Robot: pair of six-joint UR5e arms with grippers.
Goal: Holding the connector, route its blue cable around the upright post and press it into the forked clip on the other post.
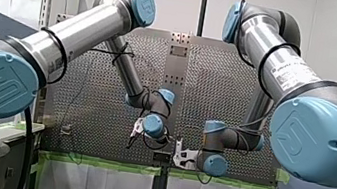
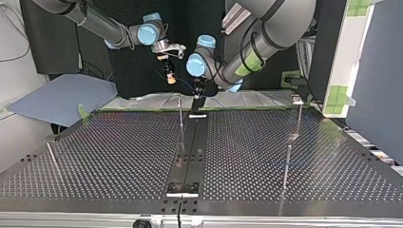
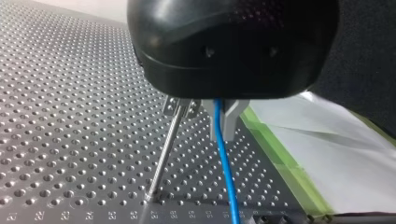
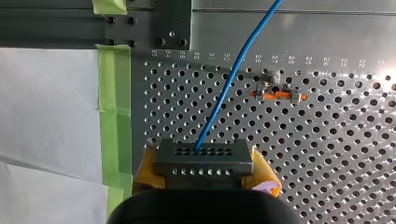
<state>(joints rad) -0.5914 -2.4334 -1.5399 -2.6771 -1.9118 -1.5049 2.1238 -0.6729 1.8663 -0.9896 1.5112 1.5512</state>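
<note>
In the right wrist view my right gripper (image 4: 201, 179) is shut on a black connector (image 4: 201, 158) held between yellow pads. A blue cable (image 4: 229, 88) leaves the connector and runs ahead over the perforated plate. In the left wrist view the blue cable (image 3: 225, 172) comes out from between the metal fingers of my left gripper (image 3: 223, 122), which is shut on it, and runs out of the bottom of the view. A thin upright post (image 3: 163, 156) stands just beside those fingers. In the top view my right gripper (image 2: 169, 76) hangs above the table's far edge, close to my left gripper (image 2: 196, 102).
In the top view a thin post (image 2: 180, 121) rises near the centre rail, two more posts (image 2: 298, 116) (image 2: 286, 166) stand at the right, and a rod (image 2: 52, 156) leans at the left. A small orange and metal fixture (image 4: 278, 95) sits on top of a post. Green tape (image 4: 114, 93) edges the plate.
</note>
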